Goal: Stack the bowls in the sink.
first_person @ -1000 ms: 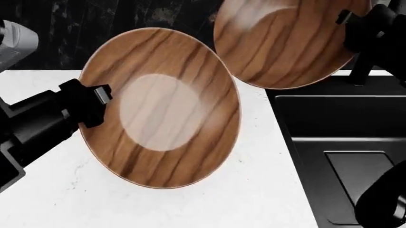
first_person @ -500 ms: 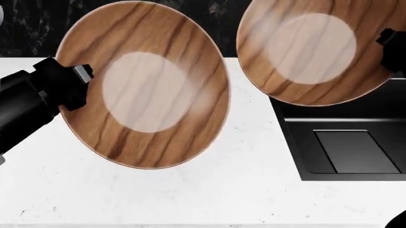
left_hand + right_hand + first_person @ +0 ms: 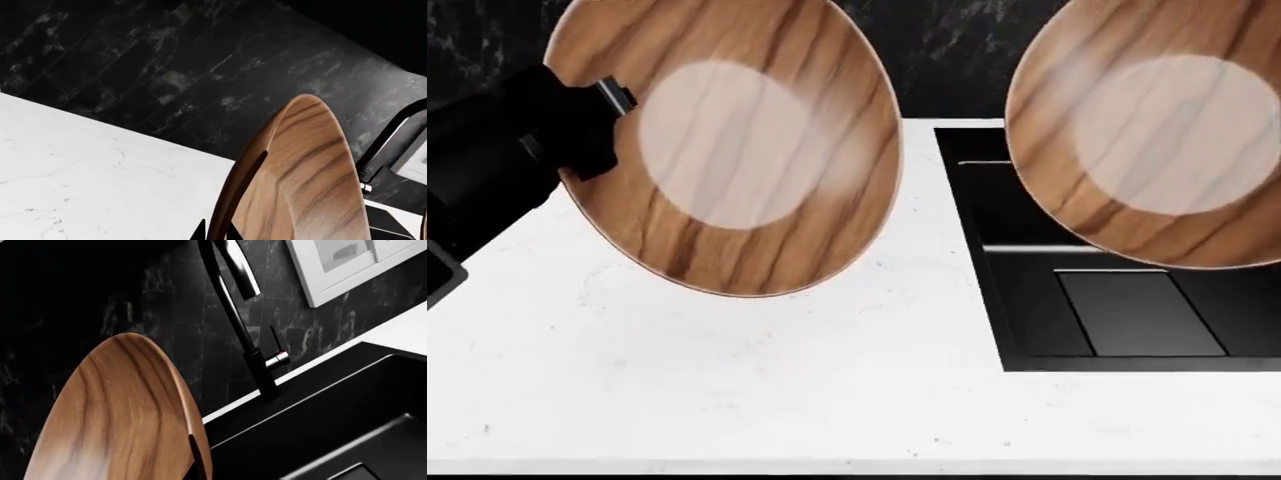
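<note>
White marble counter point(image 3: 761, 380), black sink point(image 3: 1121, 310); left hand point(image 3: 614, 100) grips tilted bowl point(image 3: 727, 140).

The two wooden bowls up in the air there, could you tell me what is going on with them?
The robot holds one wooden bowl in each arm, both lifted and tipped on edge. The left gripper pinches the rim of the left bowl above the white counter. The right bowl hangs over the black sink, near the faucet; its gripper is out of the head view. Neither bowl is in the sink yet, so the stacking has not started.
</note>
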